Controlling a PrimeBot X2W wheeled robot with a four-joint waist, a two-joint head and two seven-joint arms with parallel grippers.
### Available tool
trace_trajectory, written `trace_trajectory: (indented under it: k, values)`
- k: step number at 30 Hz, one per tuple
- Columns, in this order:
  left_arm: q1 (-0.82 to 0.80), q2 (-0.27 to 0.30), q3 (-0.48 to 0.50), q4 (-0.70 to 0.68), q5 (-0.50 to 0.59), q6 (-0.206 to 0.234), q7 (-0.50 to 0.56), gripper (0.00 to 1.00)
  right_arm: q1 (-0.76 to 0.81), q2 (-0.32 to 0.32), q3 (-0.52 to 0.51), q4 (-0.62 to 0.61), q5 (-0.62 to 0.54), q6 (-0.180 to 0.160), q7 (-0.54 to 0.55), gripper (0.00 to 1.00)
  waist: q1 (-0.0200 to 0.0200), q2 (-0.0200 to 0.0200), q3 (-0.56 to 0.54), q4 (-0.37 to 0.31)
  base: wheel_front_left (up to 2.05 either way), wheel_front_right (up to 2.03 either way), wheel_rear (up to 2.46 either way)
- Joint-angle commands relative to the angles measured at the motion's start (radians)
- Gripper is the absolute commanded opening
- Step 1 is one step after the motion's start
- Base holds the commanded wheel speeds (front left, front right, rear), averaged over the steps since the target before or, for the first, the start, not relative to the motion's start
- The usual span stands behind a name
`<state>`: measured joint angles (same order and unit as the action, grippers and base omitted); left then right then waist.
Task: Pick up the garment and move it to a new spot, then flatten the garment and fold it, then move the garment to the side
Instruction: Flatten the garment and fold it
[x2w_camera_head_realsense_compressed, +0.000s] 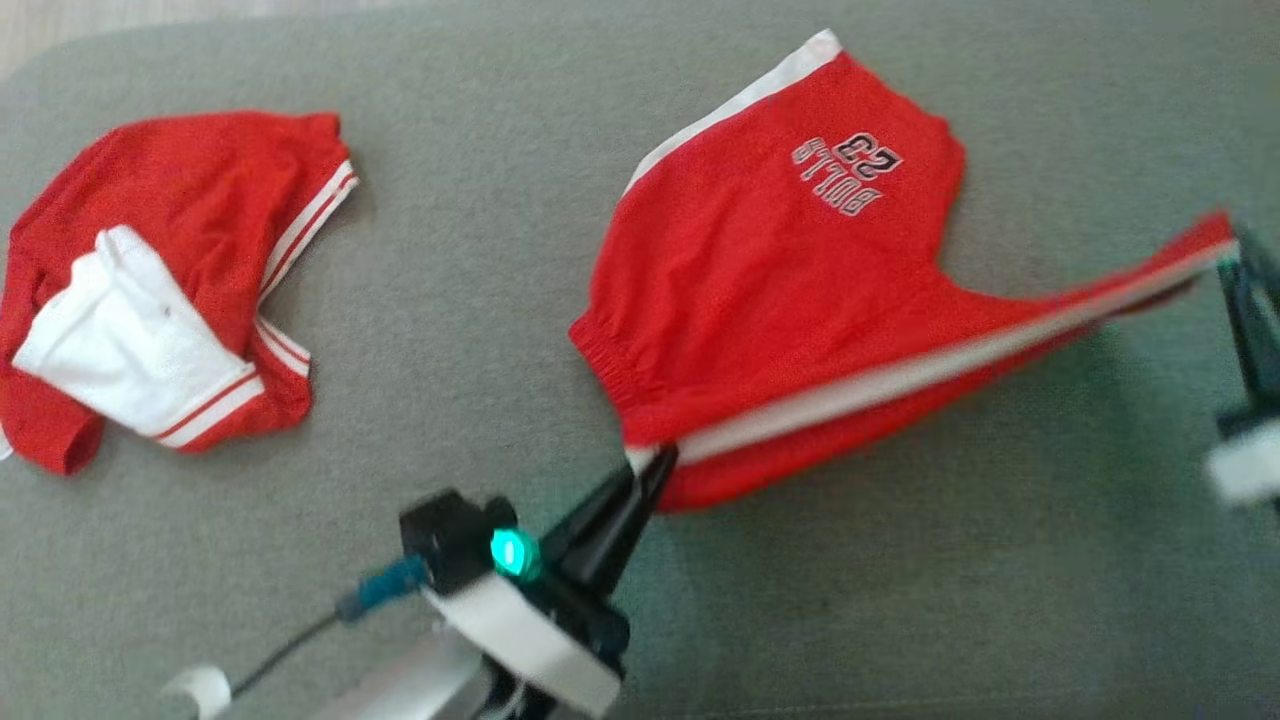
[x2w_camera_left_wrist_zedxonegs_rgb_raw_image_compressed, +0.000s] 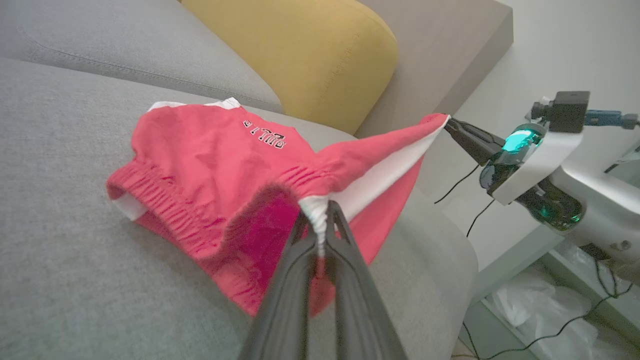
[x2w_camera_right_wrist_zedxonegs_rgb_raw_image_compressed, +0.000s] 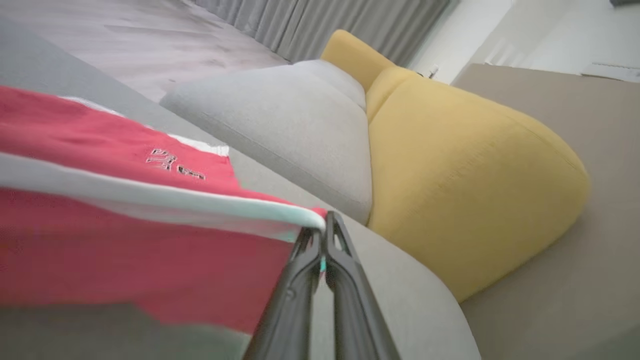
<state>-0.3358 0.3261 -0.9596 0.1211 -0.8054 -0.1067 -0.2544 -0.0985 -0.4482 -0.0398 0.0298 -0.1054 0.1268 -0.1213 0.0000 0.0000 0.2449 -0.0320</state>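
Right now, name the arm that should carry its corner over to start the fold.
Right, probably. The right gripper holds the red shorts by a leg corner lifted off the cushion, free to swing over. The left gripper pinches the waistband corner near the part lying flat, suited to anchoring.

A home living room. A grey fabric sofa (x2w_camera_right_wrist_zedxonegs_rgb_raw_image_compressed: 280, 115) holds a plump yellow cushion (x2w_camera_right_wrist_zedxonegs_rgb_raw_image_compressed: 470, 185). Pale wooden flooring (x2w_camera_right_wrist_zedxonegs_rgb_raw_image_compressed: 125, 40) and long grey curtains (x2w_camera_right_wrist_zedxonegs_rgb_raw_image_compressed: 320, 20) lie beyond it.
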Motion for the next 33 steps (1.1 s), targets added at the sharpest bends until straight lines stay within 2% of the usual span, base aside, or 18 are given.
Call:
trace_trajectory:
  k: [1, 8, 14, 17, 18, 19, 20, 21, 25, 27, 30, 33]
  values:
    - [-0.056, -0.002, 0.045, -0.023, -0.017, -0.008, 0.001, 0.00, -0.064, -0.051, 0.023, -0.010, 0.007, 0.004, 0.005, 0.00, 0.0000, 0.0000, 0.024, 0.022, 0.00, 0.00, 0.00]
    - [-0.174, -0.056, 0.067, 0.029, -0.155, -0.022, 0.025, 0.00, -0.420, -0.117, 0.267, 0.244, 0.032, 0.004, 0.080, 0.00, 0.0000, 0.0000, 0.093, 0.106, 0.00, 0.00, 0.00]
    - [-0.255, -0.082, 0.061, 0.060, -0.256, -0.024, 0.010, 0.00, -0.706, -0.115, 0.484, 0.489, 0.063, 0.004, 0.109, 0.00, 0.0000, 0.0000, 0.142, 0.173, 0.00, 0.00, 0.00]
    - [-0.286, -0.091, 0.054, 0.084, -0.281, -0.024, 0.004, 0.00, -0.786, -0.105, 0.546, 0.573, 0.076, 0.004, 0.106, 0.00, 0.0000, 0.0000, 0.163, 0.193, 0.00, 0.00, 0.00]
    - [-0.297, -0.092, 0.049, 0.094, -0.282, -0.024, 0.002, 0.03, -0.810, -0.099, 0.561, 0.598, 0.083, 0.004, 0.101, 0.00, 0.0000, 0.0000, 0.169, 0.198, 0.00, 0.00, 0.00]
    - [-0.306, -0.093, 0.046, 0.103, -0.282, -0.024, 0.001, 0.31, -0.830, -0.092, 0.573, 0.622, 0.091, 0.004, 0.094, 0.00, 0.0000, 0.0000, 0.174, 0.202, 0.00, 0.00, 0.00]
    - [-0.312, -0.096, 0.047, 0.112, -0.281, -0.024, -0.001, 0.98, -0.846, -0.083, 0.580, 0.646, 0.102, 0.004, 0.083, 0.24, 0.0000, 0.0000, 0.178, 0.206, 0.00, 0.00, 0.00]
    - [-0.316, -0.098, 0.052, 0.122, -0.278, -0.024, -0.003, 1.00, -0.860, -0.074, 0.579, 0.668, 0.115, 0.004, 0.069, 1.00, 0.0000, 0.0000, 0.181, 0.210, 0.00, 0.00, 0.00]
    - [-0.310, -0.107, 0.094, 0.158, -0.217, -0.024, -0.007, 1.00, -0.875, -0.027, 0.517, 0.741, 0.200, 0.004, -0.004, 1.00, 0.0000, 0.0000, 0.183, 0.220, 0.00, 0.00, 0.00]
    - [-0.285, -0.113, 0.150, 0.169, -0.150, -0.003, -0.007, 1.00, -0.858, -0.007, 0.478, 0.781, 0.279, 0.004, -0.008, 1.00, 0.0000, 0.0000, 0.176, 0.224, 0.00, 0.00, 0.00]
    - [-0.222, -0.135, 0.268, 0.139, -0.007, 0.069, -0.007, 1.00, -0.827, -0.008, 0.436, 0.832, 0.428, 0.004, 0.040, 1.00, 0.0000, 0.0000, 0.165, 0.233, 0.00, 0.00, 0.00]
    - [-0.131, -0.173, 0.384, 0.066, 0.158, 0.143, -0.007, 1.00, -0.798, -0.054, 0.438, 0.855, 0.532, 0.004, 0.094, 1.00, 0.0000, 0.0000, 0.160, 0.249, 0.00, 0.00, 0.00]
